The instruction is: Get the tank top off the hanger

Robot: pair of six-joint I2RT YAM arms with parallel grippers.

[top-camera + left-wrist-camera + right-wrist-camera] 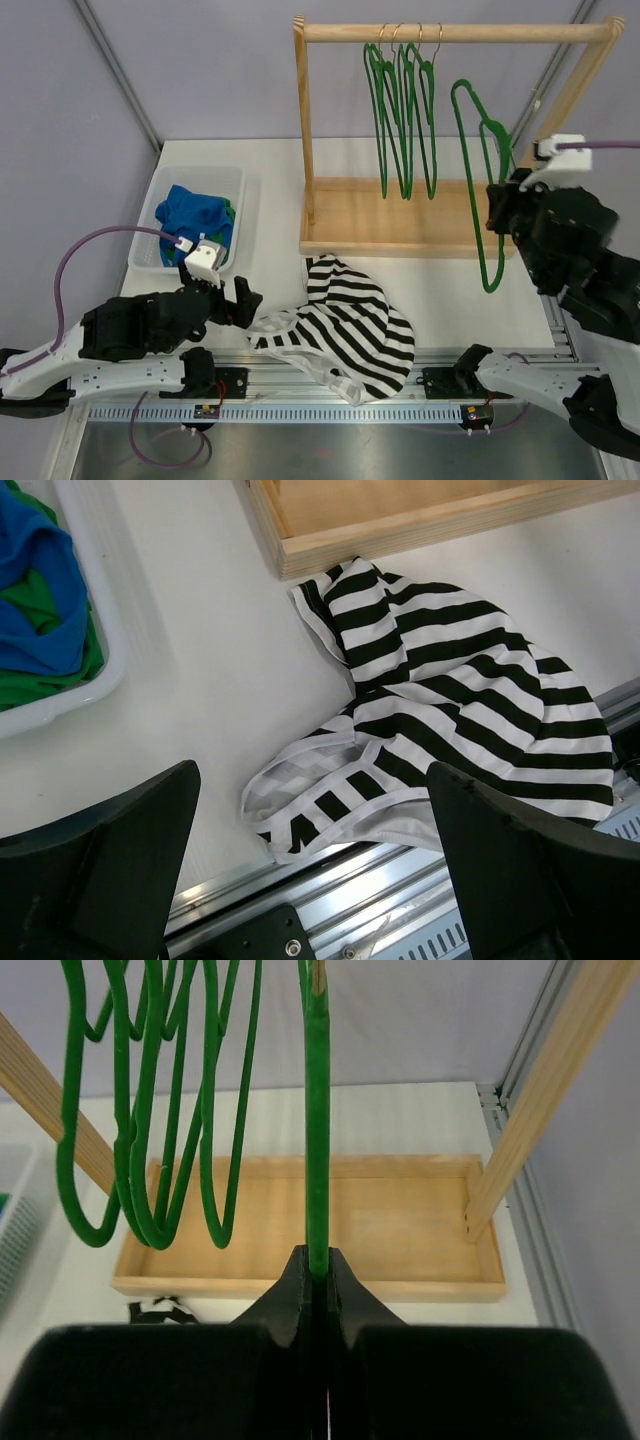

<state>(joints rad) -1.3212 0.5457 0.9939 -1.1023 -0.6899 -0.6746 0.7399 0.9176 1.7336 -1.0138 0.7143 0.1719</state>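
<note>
R gripper (318, 1263) clamped on green hanger (318, 1130), upright over wooden base (410, 1222) centre; spare hangers (65, 1110) dangle above base's left half (striped tank top (160, 1311) scrap just by its front-left edge).

Pale grey walls (200, 70); white table (275, 200); soft even light
</note>
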